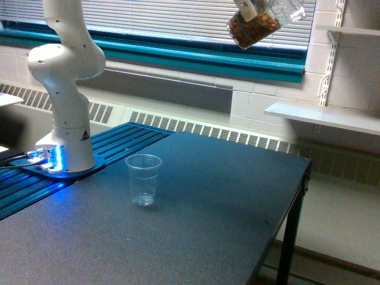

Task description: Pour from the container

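You're carrying the container (255, 25) high, far right of the cup (143, 179) (grip hidden, can't tell); bring it left over the cup, then tip.

White arm (62, 89) rises upright from its base.

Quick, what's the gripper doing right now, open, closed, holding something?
Gripper: mostly out of frame at the top edge, apparently closed on the tilted clear jar of brown contents, held high above the table.

jar (256, 25) tilted, brown contents, high; cup (143, 179) upright on table (225, 202)
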`<state>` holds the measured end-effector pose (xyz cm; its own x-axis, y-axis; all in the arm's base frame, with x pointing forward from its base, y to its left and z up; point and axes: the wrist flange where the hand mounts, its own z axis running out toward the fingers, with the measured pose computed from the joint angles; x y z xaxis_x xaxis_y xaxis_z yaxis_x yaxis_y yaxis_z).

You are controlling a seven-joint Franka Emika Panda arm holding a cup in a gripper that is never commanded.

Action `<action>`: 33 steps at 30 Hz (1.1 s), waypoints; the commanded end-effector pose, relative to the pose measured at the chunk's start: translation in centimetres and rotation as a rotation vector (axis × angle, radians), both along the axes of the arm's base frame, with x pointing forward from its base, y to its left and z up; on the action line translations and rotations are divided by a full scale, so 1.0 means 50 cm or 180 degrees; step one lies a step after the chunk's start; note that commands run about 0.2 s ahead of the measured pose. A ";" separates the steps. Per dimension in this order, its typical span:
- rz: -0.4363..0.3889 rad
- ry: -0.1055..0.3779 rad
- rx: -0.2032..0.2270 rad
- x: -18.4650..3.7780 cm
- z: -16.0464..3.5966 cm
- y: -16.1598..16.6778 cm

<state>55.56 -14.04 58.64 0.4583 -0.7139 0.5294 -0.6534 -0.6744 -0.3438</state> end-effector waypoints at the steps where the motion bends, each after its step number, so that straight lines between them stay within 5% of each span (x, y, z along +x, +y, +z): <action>1: -0.0001 0.0015 -0.0013 -0.001 0.001 -0.003; 18: 0.0104 -0.0006 -0.0051 -0.032 -0.002 0.024; 33: 0.0236 0.0125 -0.0149 -0.138 -0.044 0.072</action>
<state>50.34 -11.03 56.49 0.5234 -0.6664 0.5311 -0.6219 -0.7248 -0.2966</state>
